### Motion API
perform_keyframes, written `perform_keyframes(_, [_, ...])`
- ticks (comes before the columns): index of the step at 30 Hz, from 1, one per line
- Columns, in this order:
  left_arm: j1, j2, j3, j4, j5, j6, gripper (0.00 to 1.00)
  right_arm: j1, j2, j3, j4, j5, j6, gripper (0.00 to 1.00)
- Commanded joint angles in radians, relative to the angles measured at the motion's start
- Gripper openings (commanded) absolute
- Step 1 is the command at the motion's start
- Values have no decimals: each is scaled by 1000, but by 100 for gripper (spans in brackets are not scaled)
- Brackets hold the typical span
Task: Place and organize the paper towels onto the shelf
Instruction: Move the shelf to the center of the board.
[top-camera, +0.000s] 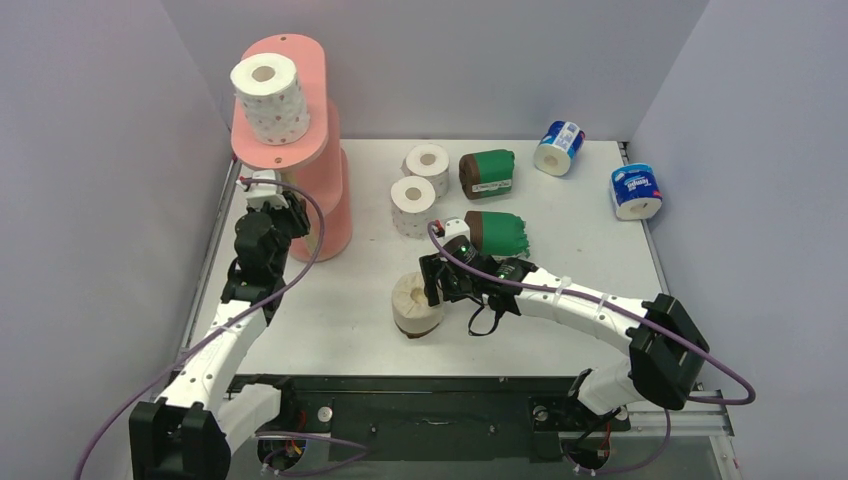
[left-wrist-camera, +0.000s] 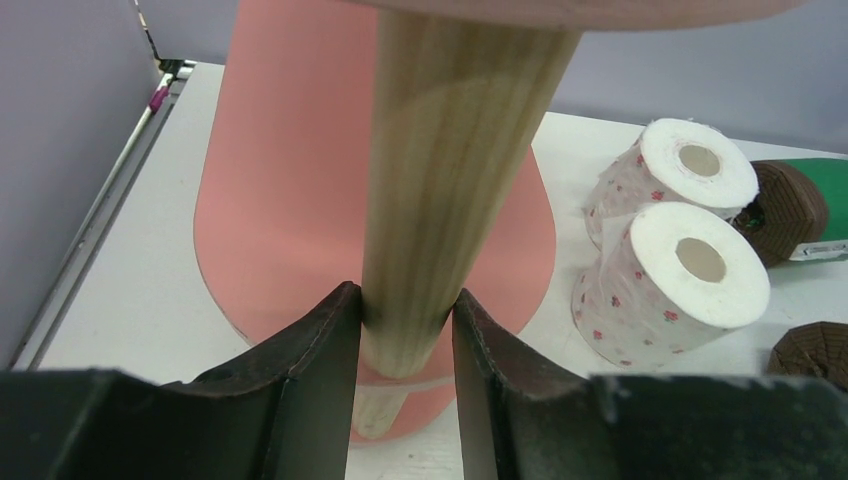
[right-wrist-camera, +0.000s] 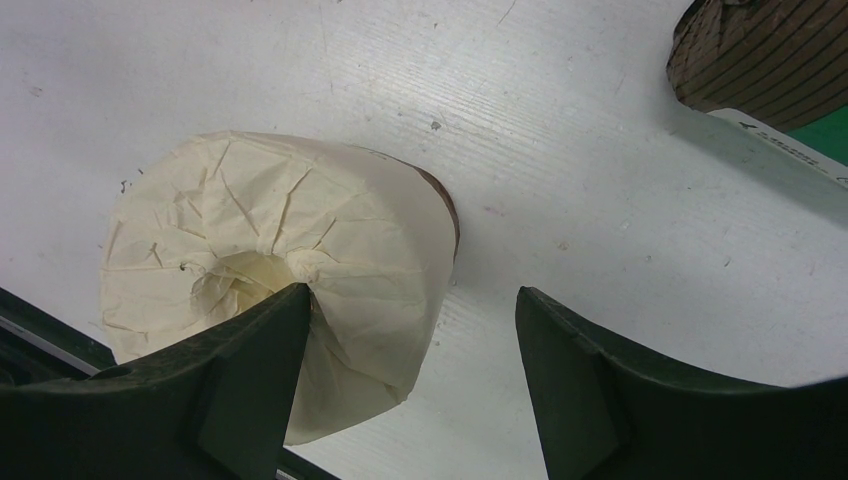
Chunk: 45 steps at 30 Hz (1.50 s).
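Note:
The salmon-pink shelf (top-camera: 300, 60) stands at the back left, and a white roll with red dots (top-camera: 270, 98) rests on one of its upper boards. My left gripper (top-camera: 290, 215) (left-wrist-camera: 405, 300) is shut on a pale wooden post (left-wrist-camera: 450, 170) of the shelf, a finger pressed on each side. A cream roll (top-camera: 417, 303) (right-wrist-camera: 270, 230) stands upright near the table's front. My right gripper (top-camera: 435, 285) (right-wrist-camera: 410, 300) is open over it, with one finger at the roll's core and the other outside above the table.
Two red-dotted white rolls (top-camera: 428, 165) (top-camera: 412, 203) stand mid-table, also seen by the left wrist (left-wrist-camera: 690, 165) (left-wrist-camera: 680, 280). Two green-wrapped brown rolls (top-camera: 488, 173) (top-camera: 498, 232) lie beside them. Two blue-white wrapped rolls (top-camera: 560, 147) (top-camera: 636, 190) lie at the back right. Grey walls enclose the table.

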Motion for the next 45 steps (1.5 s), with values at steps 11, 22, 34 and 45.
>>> perform_keyframes(11, [-175, -240, -41, -96, 18, -91, 0, -6, -71, -3, -48, 43, -8, 70])
perform_keyframes(22, [-196, -418, -94, -240, 4, -131, 0, -6, -88, -10, -55, 55, -4, 70])
perform_keyframes(34, [-196, -544, -68, -447, -10, -141, 0, -4, -96, -13, -53, 53, 7, 70])
perform_keyframes(45, [-197, -567, 4, -541, 18, -125, 56, -4, -158, 36, -95, 33, 51, 80])
